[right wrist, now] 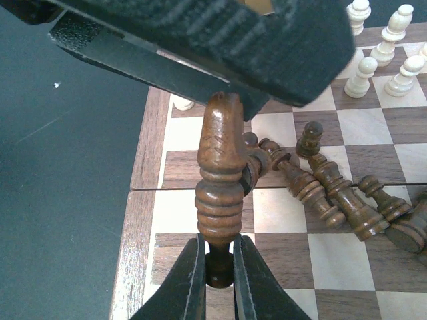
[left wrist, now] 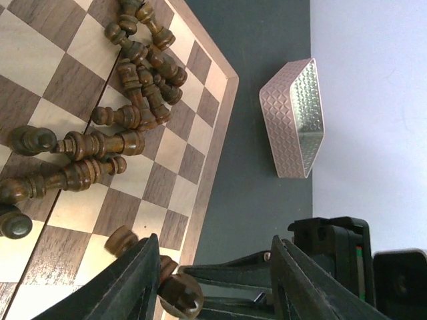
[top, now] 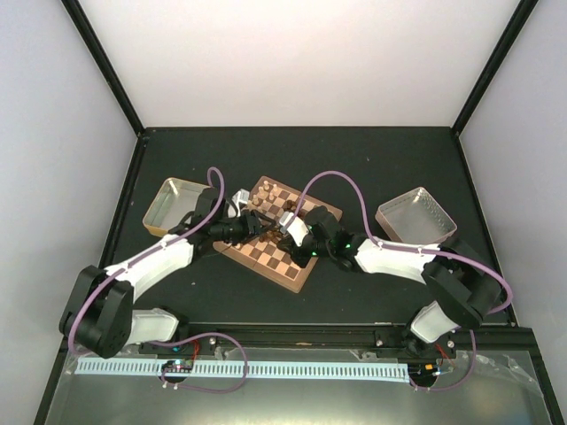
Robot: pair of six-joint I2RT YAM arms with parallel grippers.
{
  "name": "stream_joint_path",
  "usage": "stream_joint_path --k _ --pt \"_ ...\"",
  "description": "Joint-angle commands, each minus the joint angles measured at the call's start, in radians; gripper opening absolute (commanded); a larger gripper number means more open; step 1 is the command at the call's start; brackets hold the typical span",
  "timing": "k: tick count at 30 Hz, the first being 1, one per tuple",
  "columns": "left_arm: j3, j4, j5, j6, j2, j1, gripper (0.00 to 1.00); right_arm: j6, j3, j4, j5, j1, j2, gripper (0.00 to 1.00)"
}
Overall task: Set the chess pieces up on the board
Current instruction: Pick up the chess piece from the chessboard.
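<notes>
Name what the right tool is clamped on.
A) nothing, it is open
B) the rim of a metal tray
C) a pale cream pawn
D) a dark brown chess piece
D: in the right wrist view the right tool is shut on the neck of a dark brown chess piece, close to the rim of the board.
</notes>
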Motion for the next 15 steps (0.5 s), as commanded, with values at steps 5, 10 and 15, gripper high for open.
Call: stream_joint_path --k 5,10,15 --pt "0.060 -0.110 0.033 0.009 0.068 -0.005 0.45 -0.025 -0.008 0.022 0.015 -0.004 -0.024 0.01" --pt "0.061 -0.132 0.031 0.030 0.068 -0.005 0.32 -0.011 -0.011 0.037 0.023 -0.004 -0.017 0.01" --pt "0.064 -0.124 0.011 0.038 0.070 -0.005 0.11 -0.003 -0.013 0.040 0.032 -0.004 -0.018 0.01"
